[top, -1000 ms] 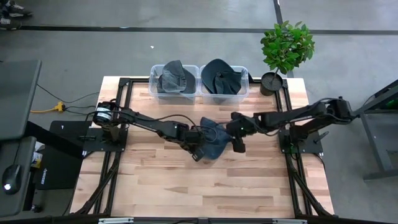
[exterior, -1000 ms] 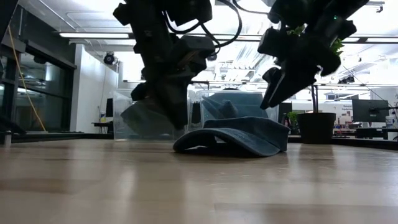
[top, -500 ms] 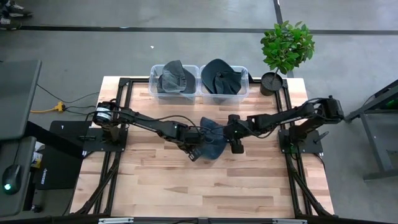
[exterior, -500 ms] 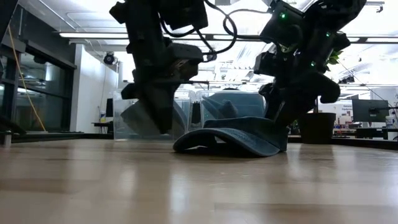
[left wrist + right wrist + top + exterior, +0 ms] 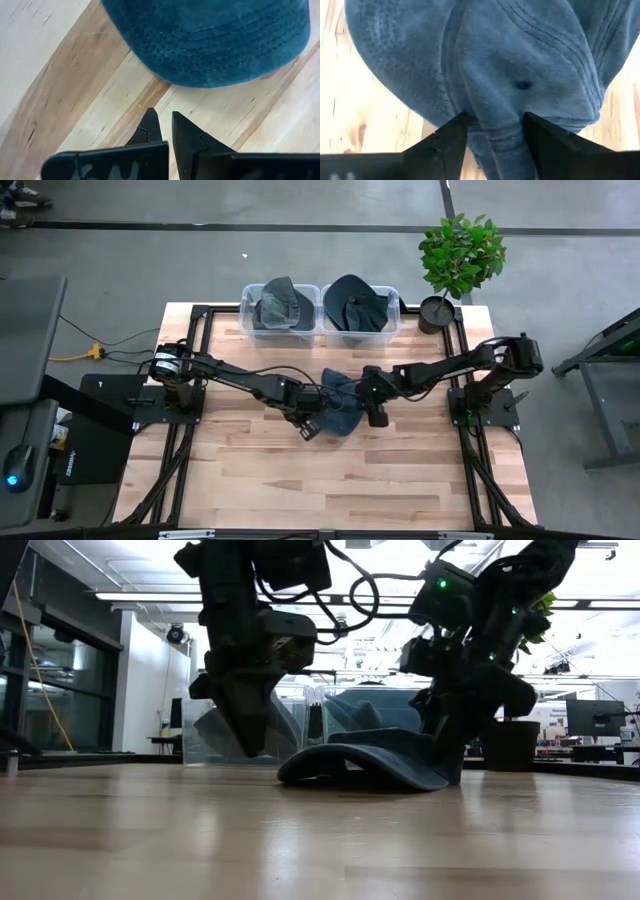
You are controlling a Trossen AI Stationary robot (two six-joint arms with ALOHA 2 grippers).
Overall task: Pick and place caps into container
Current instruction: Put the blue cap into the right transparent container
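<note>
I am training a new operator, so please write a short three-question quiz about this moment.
1. True or false: the left tool holds the cap.
2. What sits between the right tool's fingers? A) a fold of the cap B) the plant C) nothing
3. How many clear bins at the table's far edge hold caps?

Key: 1 false, it is nearly closed over bare wood beside the brim; 2 A; 3 two.

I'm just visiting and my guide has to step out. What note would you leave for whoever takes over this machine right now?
Right gripper: open, fingers astride a fold of the blue cap at mid-table, not yet closed.
Left gripper: nearly shut, empty, low beside the cap's brim.
Done: caps already lie in both clear bins at the table's far edge.
Left: grip this cap, lift it, drop it into a bin.
</note>
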